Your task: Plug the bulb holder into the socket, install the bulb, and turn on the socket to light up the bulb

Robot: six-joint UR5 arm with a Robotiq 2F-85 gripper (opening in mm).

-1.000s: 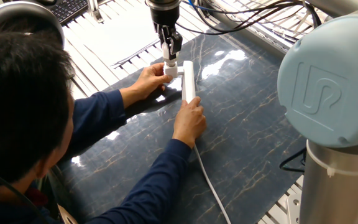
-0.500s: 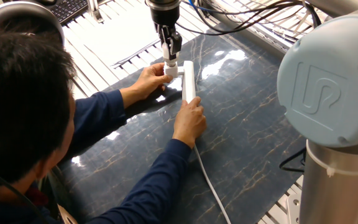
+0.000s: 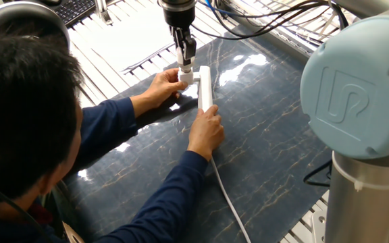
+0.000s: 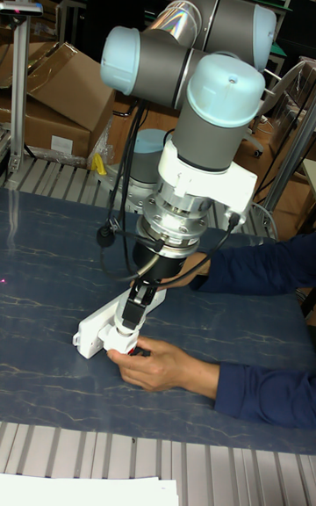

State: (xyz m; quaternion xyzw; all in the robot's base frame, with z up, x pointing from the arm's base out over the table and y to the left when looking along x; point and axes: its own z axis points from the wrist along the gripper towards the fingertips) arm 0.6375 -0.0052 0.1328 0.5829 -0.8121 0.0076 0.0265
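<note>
Fixed view, pincer: the black two-finger gripper (image 3: 186,59) hangs at upper centre of the frame, its fingers pressed onto a small white piece, apparently the rounded white bulb (image 3: 186,68).
Bulb holder: the small white cube-like plug-in adapter (image 3: 186,77) sits directly under the bulb, against the left side of the strip.
Socket: the long white rectangular power strip (image 3: 204,88) lies on the dark marbled mat (image 3: 269,135) just right of the gripper; its white cord (image 3: 228,202) runs toward the lower centre.
Person's hands: one hand (image 3: 162,86) cups the adapter from the left; the other hand (image 3: 206,131) rests on the near end of the strip.
Tall fixed view, pincer: the gripper (image 4: 130,320) reaches down to the strip (image 4: 92,330), with a hand (image 4: 158,364) beside it.
Arm: the grey and pale-blue robot arm (image 4: 211,75) fills the centre of the frame.
</note>
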